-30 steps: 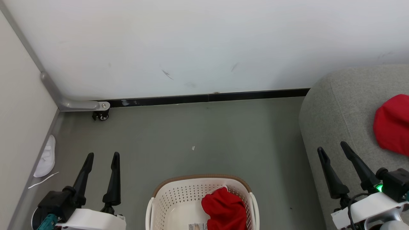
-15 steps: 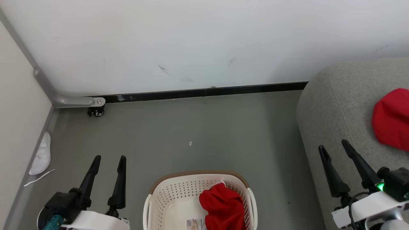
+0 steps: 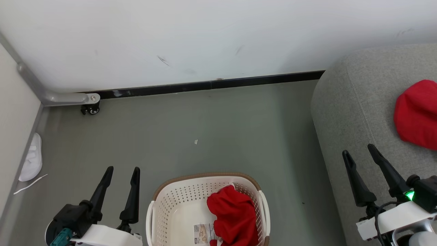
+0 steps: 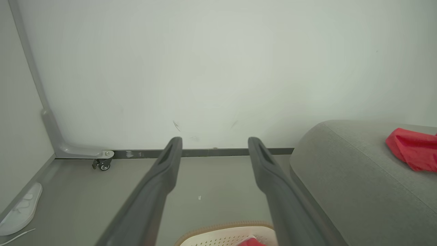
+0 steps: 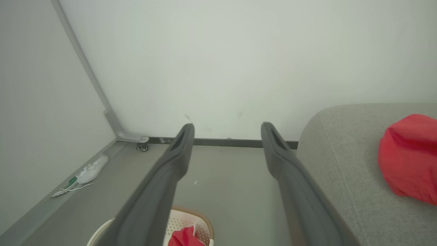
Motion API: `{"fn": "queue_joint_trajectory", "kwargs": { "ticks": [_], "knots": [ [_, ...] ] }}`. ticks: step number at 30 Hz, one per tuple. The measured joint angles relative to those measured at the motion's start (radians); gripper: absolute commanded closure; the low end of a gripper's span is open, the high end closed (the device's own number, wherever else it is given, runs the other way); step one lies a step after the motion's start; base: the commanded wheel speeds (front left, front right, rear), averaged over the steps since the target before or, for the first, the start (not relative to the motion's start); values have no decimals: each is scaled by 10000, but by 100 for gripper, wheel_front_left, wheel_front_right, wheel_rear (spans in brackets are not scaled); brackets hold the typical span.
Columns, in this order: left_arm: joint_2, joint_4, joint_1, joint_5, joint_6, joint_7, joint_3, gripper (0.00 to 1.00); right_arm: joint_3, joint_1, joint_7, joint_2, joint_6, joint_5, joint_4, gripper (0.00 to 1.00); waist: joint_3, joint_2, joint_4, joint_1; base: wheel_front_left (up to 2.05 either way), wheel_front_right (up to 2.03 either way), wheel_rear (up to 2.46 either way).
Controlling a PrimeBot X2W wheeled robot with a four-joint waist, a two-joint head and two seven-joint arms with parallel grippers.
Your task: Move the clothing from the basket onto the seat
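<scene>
In the basket (image 3: pixel 177 200), right half: one red garment (image 3: pixel 234 215), bunched and loose, against the right wall. A paper label (image 3: pixel 203 233) lies on the basket bottom just beside it. The second garment (image 3: pixel 416 114) is already on the seat (image 3: pixel 348 112), well right of the basket and cut by the frame edge. The basket stands on the floor (image 3: pixel 222 130), near the seat's left side, apparently not touching it.

Left end effector (image 3: pixel 123 169): fingers apart, empty, just left of the basket. Right end effector (image 3: pixel 357 149): fingers apart, empty, over the seat's near left part in the head view, near the second garment but apart from it. Both wrist views show nothing between the fingers.

Step, my read: halfway, one piece delivered and one left. This looks like the approach to the basket for the second pick. The next move calls for lowering an end effector onto the heap's top fold, closing on enough cloth to clear the rim, then carrying it across to the seat. Can't tell which arm.

Versus a second ago: the whole head view has slid. The skirting (image 3: pixel 205 84) sits higher, the slipper (image 3: pixel 30 162) has shifted, and more of the basket shows, so the camera moved, not the things. Garments lie as before. The left end effector now reads closer to the basket's side. Both stayed wide.
</scene>
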Motion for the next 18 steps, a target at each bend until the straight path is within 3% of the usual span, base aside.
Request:
{"fn": "queue_joint_trajectory", "kwargs": {
  "ticks": [18],
  "knots": [
    [-27, 159, -710, 125, -178, 0, -59, 0, -115, -444, 0, 44, 0, -12, -67, 0, 1023, 0, -441, 0, 0, 0, 0]
  ]
}}
